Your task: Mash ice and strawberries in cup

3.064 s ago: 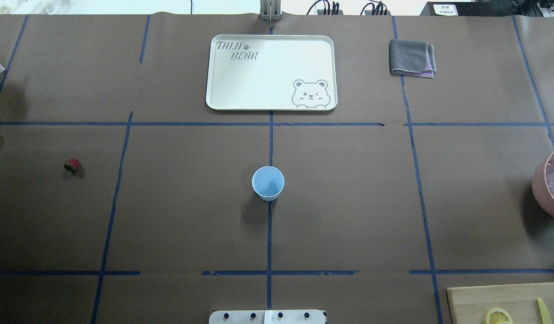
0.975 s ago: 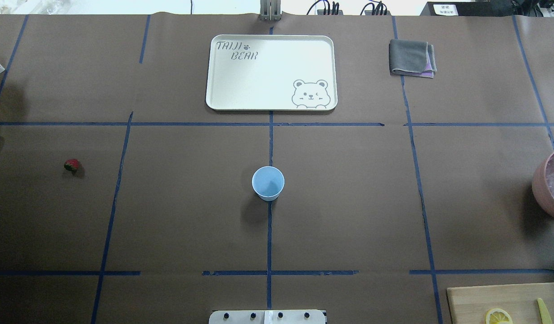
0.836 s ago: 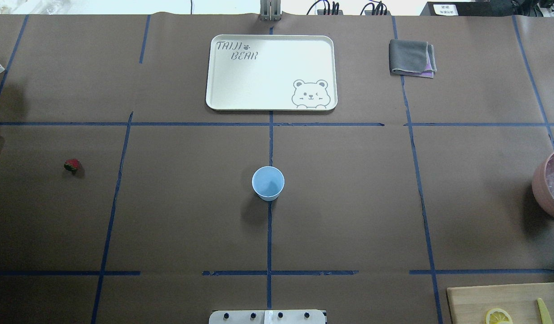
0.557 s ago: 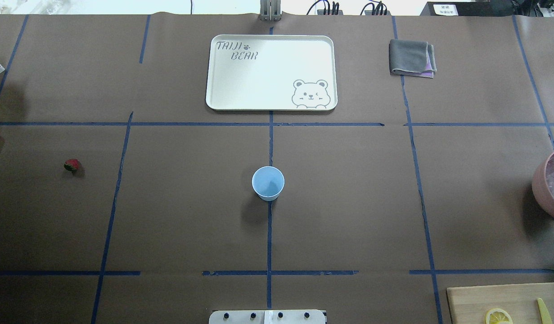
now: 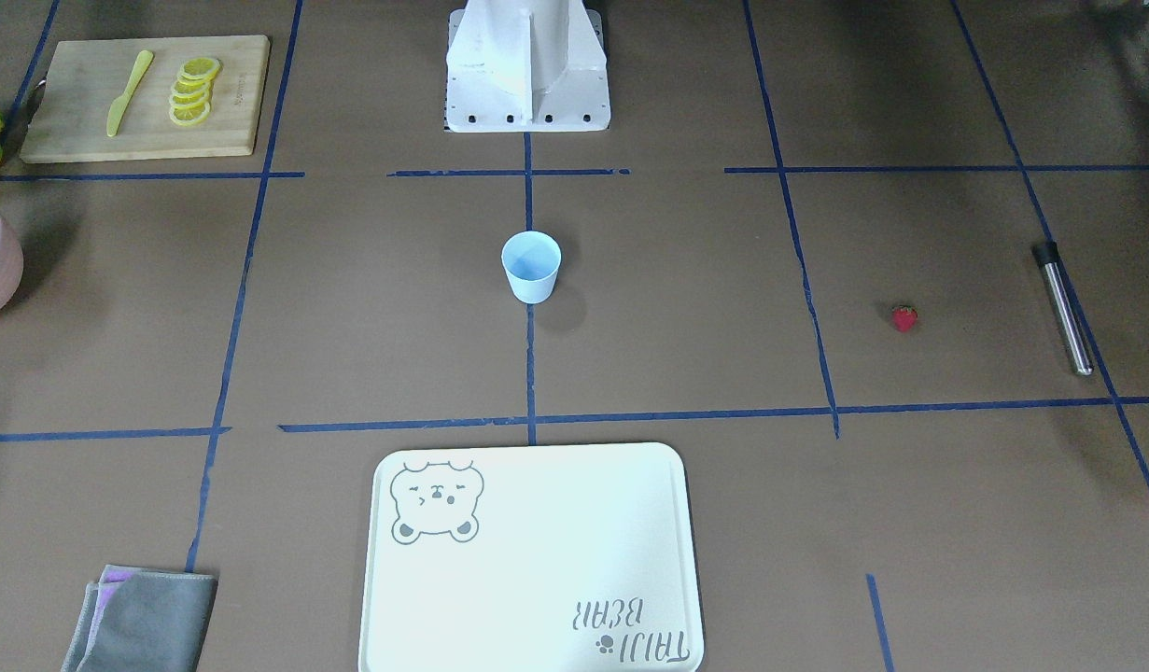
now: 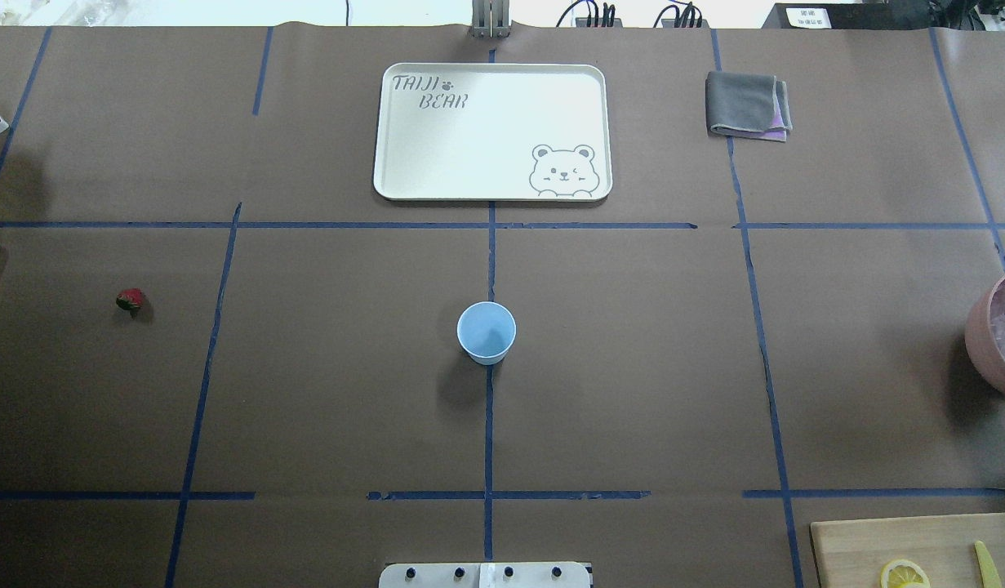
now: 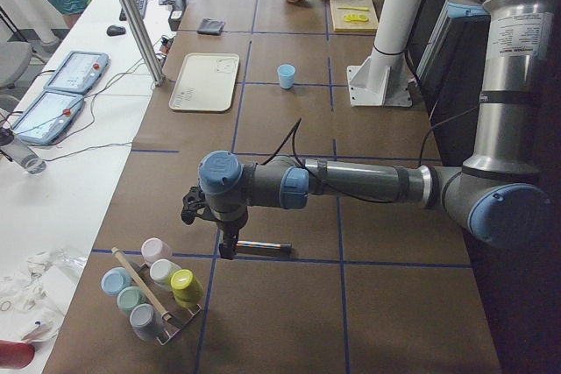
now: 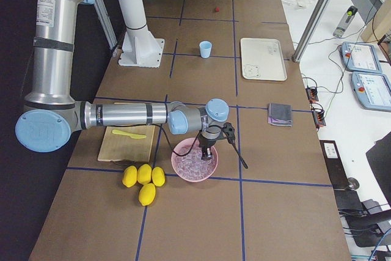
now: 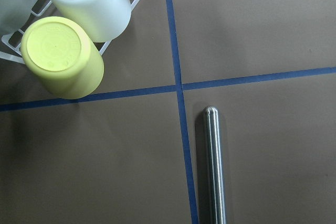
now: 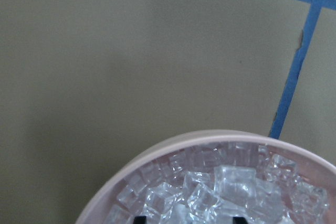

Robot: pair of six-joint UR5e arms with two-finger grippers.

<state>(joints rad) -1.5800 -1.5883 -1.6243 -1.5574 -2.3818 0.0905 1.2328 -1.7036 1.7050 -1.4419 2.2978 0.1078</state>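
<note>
Surface [image 6: 633, 367]: brown paper, blue tape grid.
Left gripper [image 7: 226, 247]: fingers' state cannot be told.
Pink bowl [image 8: 194, 166]: ice [image 10: 220, 187]; right fingers [image 10: 138, 220] spread apart above it.
Cup [image 6: 486, 331]: upright, centre.
Strawberry [image 6: 130, 300]: left side, well apart.

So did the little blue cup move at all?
No. The cup is in the same spot as before, standing on the blue tape line, with the same gap between it and the tray.

cup [image 6: 486, 332]: pale blue, upright, empty | strawberry [image 6: 130, 300]: red, well apart from cup | ice [image 10: 210, 192]: clear lumps in pink bowl [image 10: 220, 136]
</note>
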